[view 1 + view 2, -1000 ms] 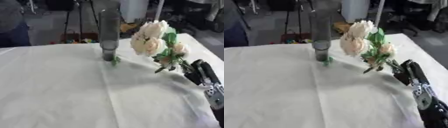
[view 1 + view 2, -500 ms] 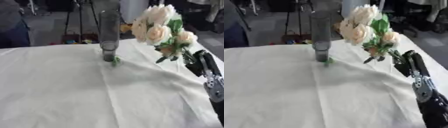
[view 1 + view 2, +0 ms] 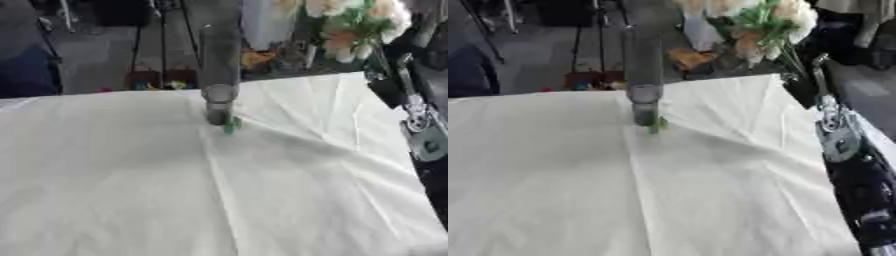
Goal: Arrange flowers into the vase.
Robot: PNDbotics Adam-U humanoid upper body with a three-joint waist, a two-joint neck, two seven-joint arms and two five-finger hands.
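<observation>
White-clothed tabletop [image 3: 131, 190], dim workshop behind | flowers [image 3: 759, 20] have risen from tabletop height to high at 1 o'clock, above vase-mouth level, but off to its right, so insertion isn't near yet | vase [image 3: 219, 75] upright at 12 o'clock, empty | right hand [image 3: 389, 90] below the blooms, grip unclear | left hand unseen

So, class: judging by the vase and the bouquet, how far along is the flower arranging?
Done: nothing shows inside the tall glass vase on the white cloth. In hand: the cream bouquet is raised high by the right arm, right of the vase; the hand itself is hard to make out. Left: bringing the stems over the vase and lowering them in.
</observation>
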